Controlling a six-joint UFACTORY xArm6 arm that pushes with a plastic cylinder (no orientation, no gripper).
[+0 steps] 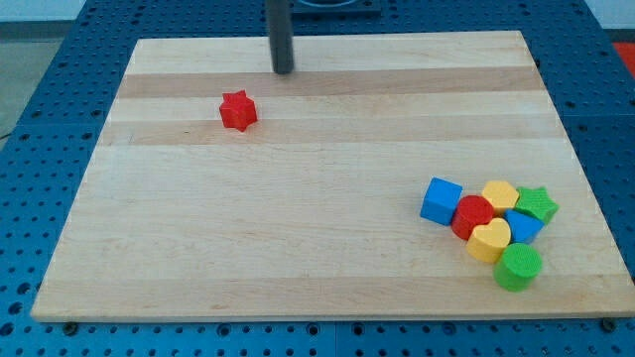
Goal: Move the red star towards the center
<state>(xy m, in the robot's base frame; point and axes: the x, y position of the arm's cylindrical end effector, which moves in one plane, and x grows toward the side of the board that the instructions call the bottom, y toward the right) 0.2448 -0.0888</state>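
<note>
The red star [238, 110] lies on the wooden board [298, 228] in the upper left part of the view. My tip [284, 70] is the lower end of the dark rod near the board's top edge. It stands up and to the right of the red star, apart from it, with a clear gap between them.
A cluster of blocks sits at the lower right: a blue cube [442, 200], a red block [473, 216], a yellow block [500, 194], a green star [537, 204], a second blue block [524, 227], a yellow heart [488, 241] and a green cylinder [518, 267].
</note>
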